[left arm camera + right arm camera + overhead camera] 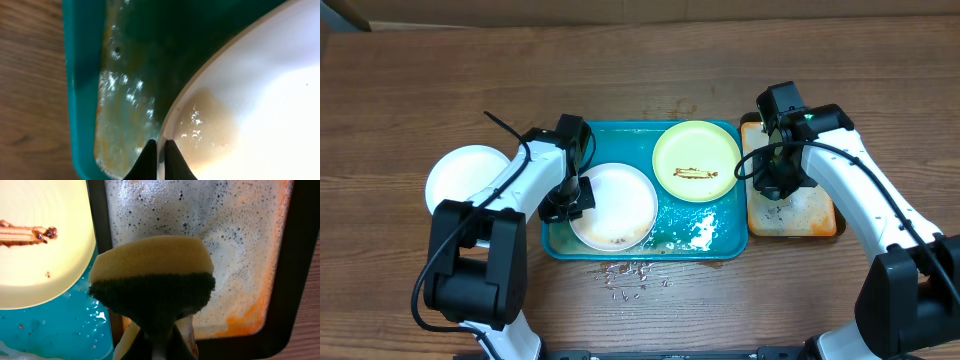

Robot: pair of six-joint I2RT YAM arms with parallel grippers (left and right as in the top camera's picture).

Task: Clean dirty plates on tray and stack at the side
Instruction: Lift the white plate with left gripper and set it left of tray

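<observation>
The white plate [615, 205] lies in the teal tray [670, 220], and my left end effector [160, 152] pinches its rim, I think to lift it out of the tray. The yellow-green plate [696, 160] lies just beside my right end effector [157, 342], toward the other arm. This one is pressed on the sponge [152, 272] above the foamy orange tray [250, 255], probably to take soap.

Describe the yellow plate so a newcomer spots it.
Start at the teal tray. In its far right corner, beside the orange tray, lies the yellow plate. It alone is pale yellow, streaked brown; the tray's other plate and the plate off the tray are white.
</observation>
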